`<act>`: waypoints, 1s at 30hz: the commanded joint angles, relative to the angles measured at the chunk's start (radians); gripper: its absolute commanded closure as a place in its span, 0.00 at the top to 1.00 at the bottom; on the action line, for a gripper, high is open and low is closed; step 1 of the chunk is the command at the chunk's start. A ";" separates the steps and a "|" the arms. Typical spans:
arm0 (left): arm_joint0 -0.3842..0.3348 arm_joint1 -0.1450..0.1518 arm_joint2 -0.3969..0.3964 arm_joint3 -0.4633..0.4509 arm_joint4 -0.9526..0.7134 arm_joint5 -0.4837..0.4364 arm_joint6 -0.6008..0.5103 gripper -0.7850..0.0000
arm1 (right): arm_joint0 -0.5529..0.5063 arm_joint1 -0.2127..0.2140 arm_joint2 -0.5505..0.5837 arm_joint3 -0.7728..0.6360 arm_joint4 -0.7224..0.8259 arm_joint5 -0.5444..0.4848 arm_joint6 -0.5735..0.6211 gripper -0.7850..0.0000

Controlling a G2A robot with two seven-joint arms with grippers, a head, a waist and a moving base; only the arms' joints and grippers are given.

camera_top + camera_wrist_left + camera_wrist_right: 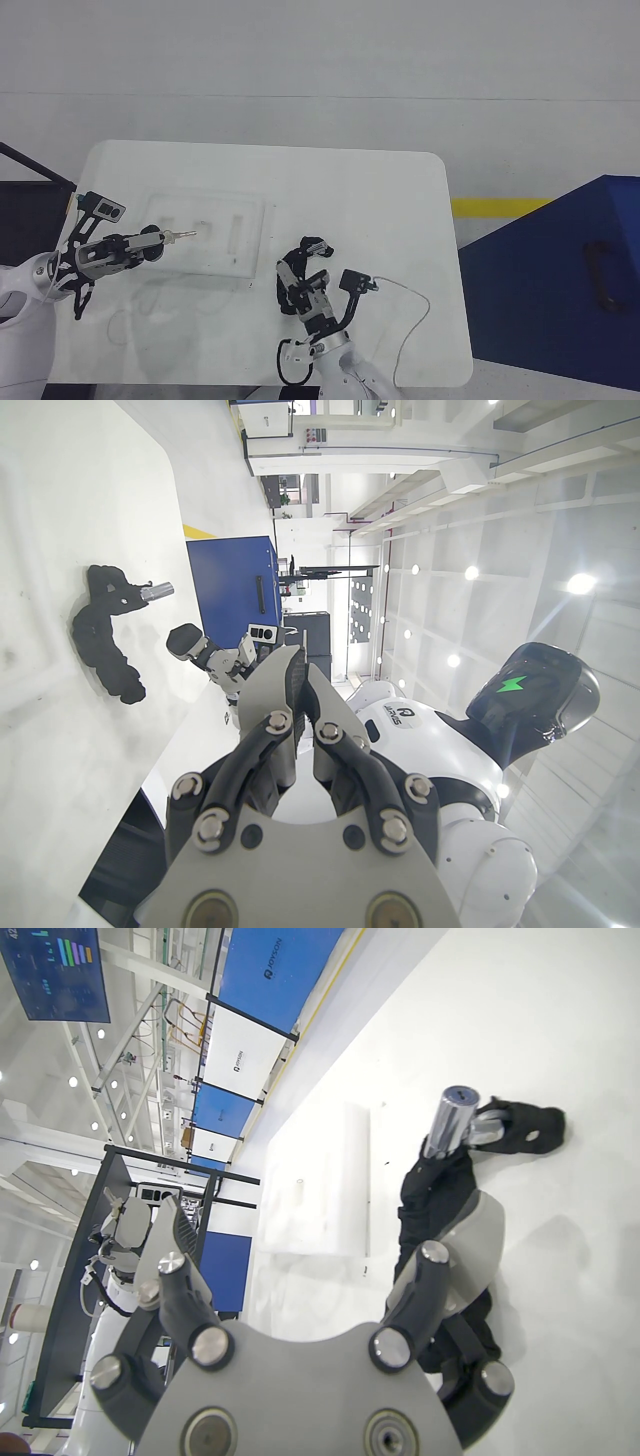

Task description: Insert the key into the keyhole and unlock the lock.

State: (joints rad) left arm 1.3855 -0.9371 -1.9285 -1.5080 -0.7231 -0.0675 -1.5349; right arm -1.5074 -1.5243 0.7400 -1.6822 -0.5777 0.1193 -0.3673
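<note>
**Key pinched in your left arm, lock well off its tip**

Your left gripper is clamped tight on the key. The key's shank runs level over the white tray and points toward the lock. The lock lies on the table to the right of the tray, well apart from the key tip. Its silver cylinder is tilted up off the surface, with the keyhole face turned toward your right wrist. Your right gripper is nearest the lock, spread wide with one finger just beside the black cable. My read is that the key and cylinder axes don't line up yet.
</note>
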 commanded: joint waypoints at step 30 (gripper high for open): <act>0.000 0.000 0.000 0.000 0.000 0.000 0.000 0.00 | 0.237 -0.162 -0.151 0.393 0.146 0.316 -0.319 0.83</act>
State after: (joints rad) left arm 1.3855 -0.9371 -1.9285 -1.5080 -0.7231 -0.0675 -1.5349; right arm -1.2710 -1.6826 0.5857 -1.2922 -0.4332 0.4302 -0.6851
